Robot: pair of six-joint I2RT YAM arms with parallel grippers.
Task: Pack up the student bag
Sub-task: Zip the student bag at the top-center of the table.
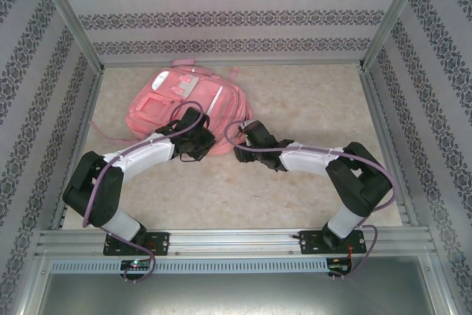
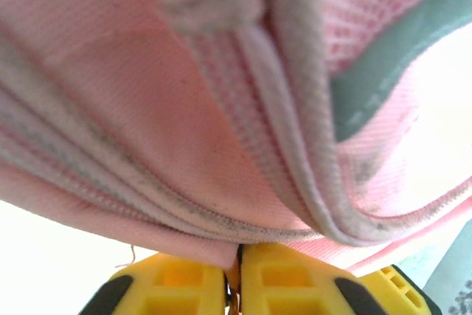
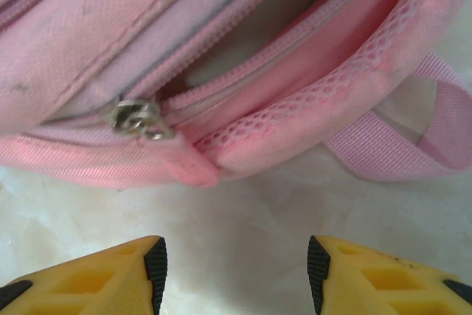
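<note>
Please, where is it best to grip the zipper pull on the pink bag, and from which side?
Pinch the small metal zipper pull at the closed end of the partly open zipper, low on the bag. Come level from the table side, where the open right gripper faces the bag. As the pull lies flat on the fabric, gripping its sides probably works best.
</note>
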